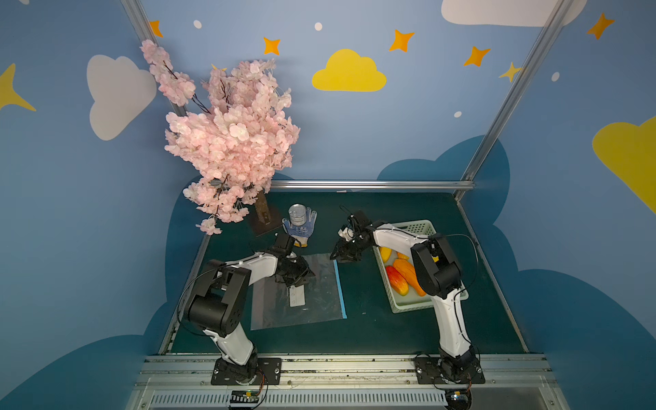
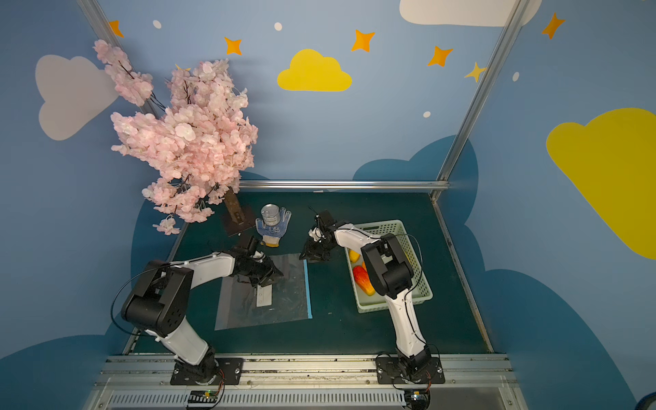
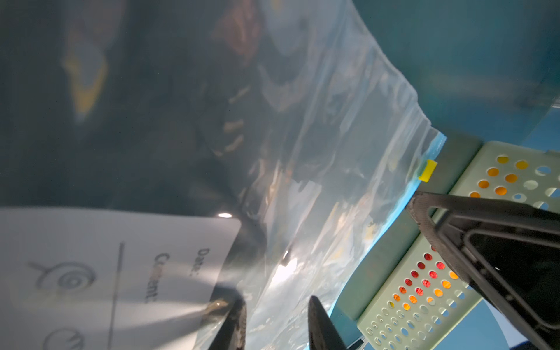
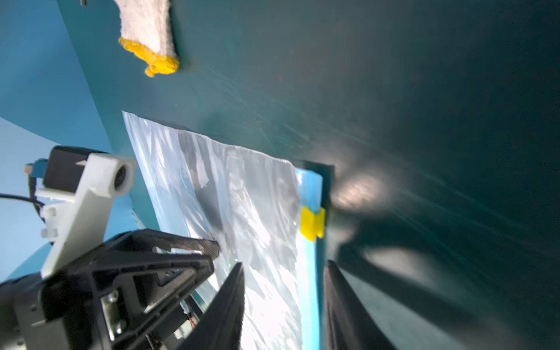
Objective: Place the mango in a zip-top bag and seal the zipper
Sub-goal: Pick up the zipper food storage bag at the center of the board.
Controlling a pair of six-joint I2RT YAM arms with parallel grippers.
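Observation:
The clear zip-top bag (image 1: 312,305) (image 2: 280,309) lies flat on the dark green table, with its white label (image 1: 296,296) facing up. Its light blue zipper (image 1: 340,289) (image 2: 308,289) (image 4: 309,188) runs along the edge nearest the basket and carries a small yellow slider (image 4: 312,222) (image 3: 427,169). My left gripper (image 1: 294,280) (image 3: 277,300) hovers low over the bag beside the label, jaws apart with only film between them. My right gripper (image 1: 337,253) (image 4: 284,263) is open at the zipper's far end, its jaws straddling the blue strip. A red-orange mango (image 1: 397,280) (image 2: 362,280) lies in the basket with other fruit.
The pale green perforated basket (image 1: 413,307) (image 3: 394,315) stands right of the bag, partly under my right arm. A blue-dotted glove (image 1: 300,229) with a metal can (image 1: 297,214) on it lies behind the bag. A pink blossom tree (image 1: 230,142) fills the back left corner.

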